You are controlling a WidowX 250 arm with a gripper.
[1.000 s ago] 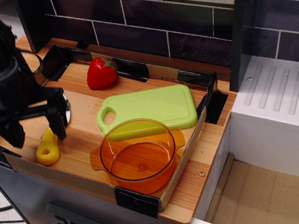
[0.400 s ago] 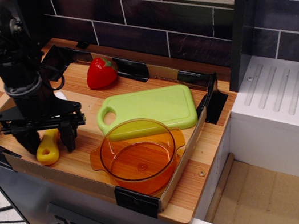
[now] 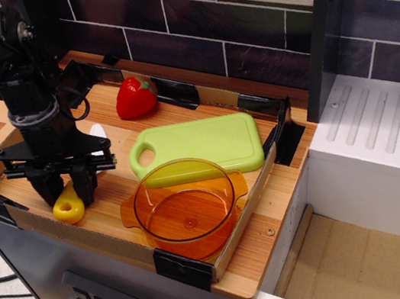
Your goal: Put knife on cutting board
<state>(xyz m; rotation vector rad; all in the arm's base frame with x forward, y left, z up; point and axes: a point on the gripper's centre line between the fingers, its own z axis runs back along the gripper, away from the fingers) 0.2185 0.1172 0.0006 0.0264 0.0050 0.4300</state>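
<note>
Fingers (image 3: 63,190) are down over the knife (image 3: 70,203), one dark finger on each side of its yellow handle, narrowed in close to it. Looks like they're touching the handle, but can't tell from here whether it's actually clamped

Knife lies on the wooden counter (image 3: 257,252), inside the low-walled tray area, well left of the cutting board (image 3: 207,144). Its handle end with the hole points toward the counter's front edge; a bit of the white blade shows behind the arm, on the side away from that edge

Cutting board is flat on the counter, nothing on top of it, loop hole at its left corner. Orange transparent bowl (image 3: 185,206) sits just in front of the board, rim overlapping the board's near edge. Red toy pepper (image 3: 134,97) is behind and left of the board, near the dark tile wall (image 3: 225,29)
</note>
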